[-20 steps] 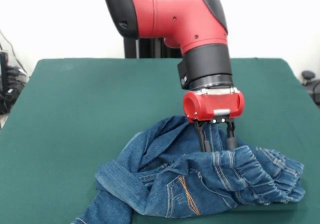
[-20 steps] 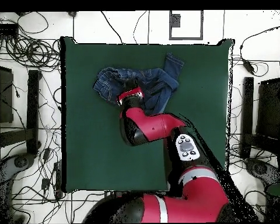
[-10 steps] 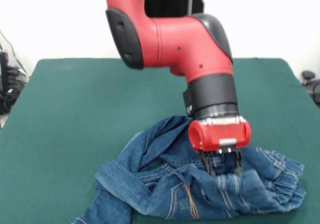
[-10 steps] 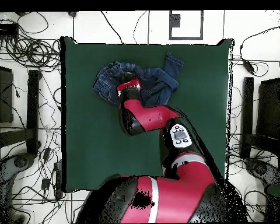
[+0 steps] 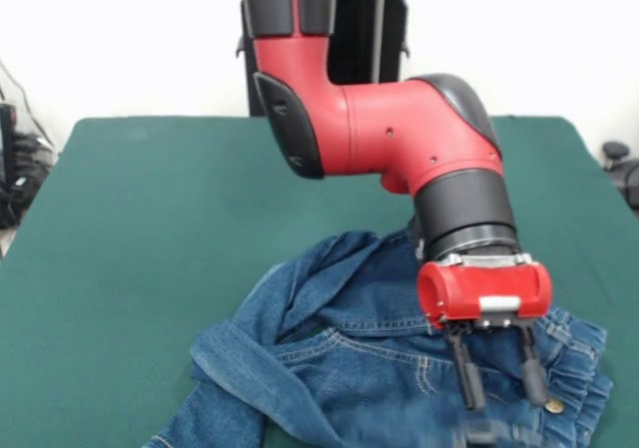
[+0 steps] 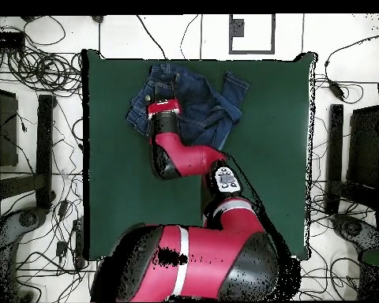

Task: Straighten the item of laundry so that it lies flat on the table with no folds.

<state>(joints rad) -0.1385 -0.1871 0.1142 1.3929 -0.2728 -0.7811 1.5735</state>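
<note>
The pincer (image 5: 504,398) now hangs low over the near right part of the jeans (image 5: 369,368), having travelled from the middle of the garment toward the near edge of the surface (image 5: 150,219) over the last second; its two black fingers (image 5: 465,378) stand apart with a clear gap between them and nothing gripped. A second ago those fingers were sunk into a bunched ridge of gathered waistband; that ridge has since been dragged forward and spread, and the denim under the arm now reads flatter, with a pocket seam and the metal button (image 5: 554,405) exposed beside the finger on the right in the front view. The overhead view agrees: the jeans (image 6: 194,99) lie at the far end of the surface (image 6: 114,189), left of centre, the waist portion broader and squarer than before, the pincer (image 6: 163,106) over its left part. Judgement: the pull has opened the waist region, a real gain toward a flat lay. Work remains. One leg is folded back across the body on the left in the front view, a raised crease runs at the far side, and in the overhead view a leg juts off at an angle to the right. The garment is not yet flat, and further pulls on the legs appear necessary
</note>
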